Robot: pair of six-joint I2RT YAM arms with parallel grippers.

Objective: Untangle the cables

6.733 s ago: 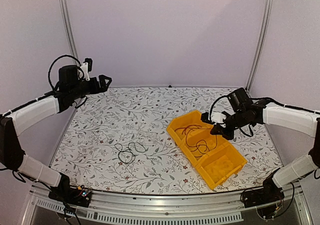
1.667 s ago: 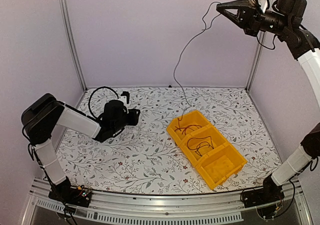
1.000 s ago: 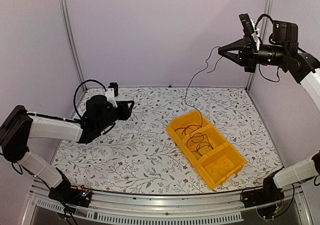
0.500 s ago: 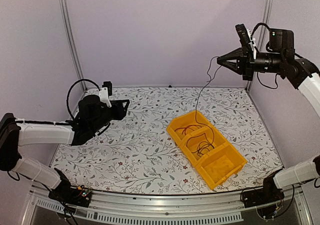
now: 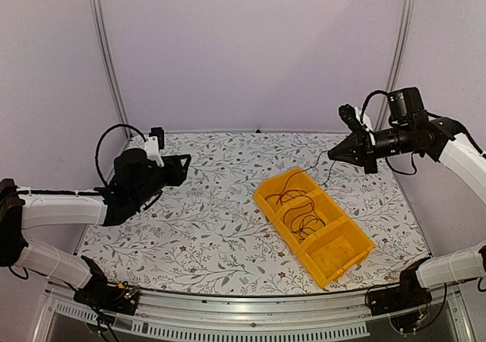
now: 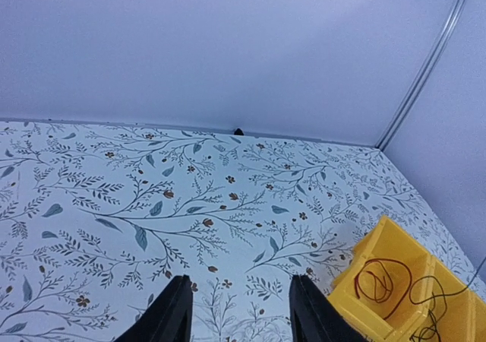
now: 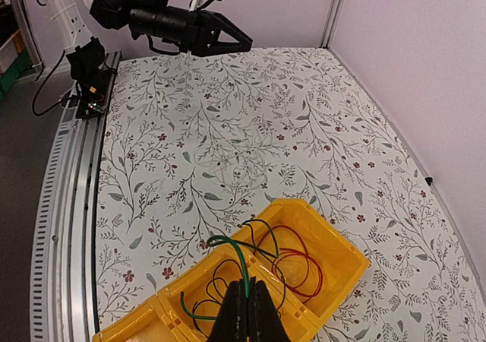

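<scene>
Left gripper hovers above the table's back left, jaws apart and holding nothing. A broad stretch of tabletop separates it from the yellow bin, which its wrist view cuts off. Red cable coils in the far compartment. A thin dark cable, colour unclear, runs up to the right gripper, which is pinched closed on it.

A robotics lab cell: aluminium posts, plain walls, floral-covered table.

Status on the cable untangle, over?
Left tool open, empty, over table. Right tool shut on thin dark cable, raised. Cable trails into yellow bin among other loops.
</scene>
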